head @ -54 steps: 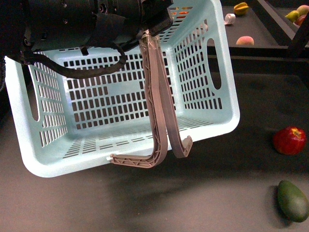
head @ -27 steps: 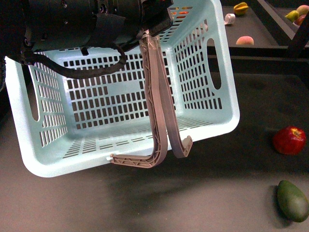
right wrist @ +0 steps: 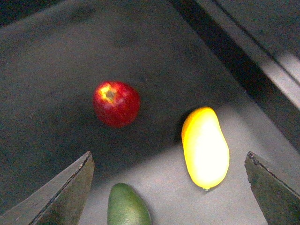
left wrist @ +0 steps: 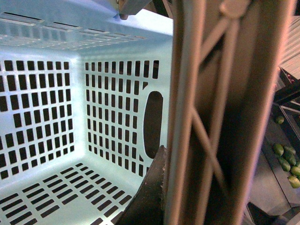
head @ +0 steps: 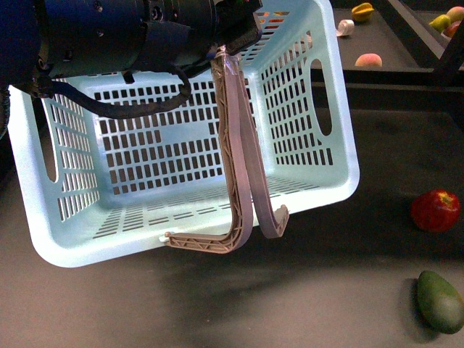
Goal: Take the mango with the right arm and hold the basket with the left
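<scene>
The light turquoise basket [head: 304, 116] hangs tilted above the dark table, empty inside. My left gripper [head: 221, 45], on the bulky black arm, is shut on the basket's brownish-grey handles [head: 235, 145]. In the left wrist view the handle [left wrist: 211, 112] fills the frame beside one dark finger [left wrist: 147, 197], with the basket's slotted wall [left wrist: 47, 108] behind. The mango [right wrist: 205, 146] shows only in the right wrist view, lying on the table. My right gripper [right wrist: 171, 190] is open above it, fingers wide apart, touching nothing. The right arm is out of the front view.
A red apple [head: 435, 210] and a dark green oval fruit [head: 439, 301] lie at the table's right; both show in the right wrist view, apple [right wrist: 116, 103] and green fruit [right wrist: 127, 206]. Several fruits sit on a far shelf [head: 367, 61]. A raised ledge [right wrist: 262, 61] runs past the mango.
</scene>
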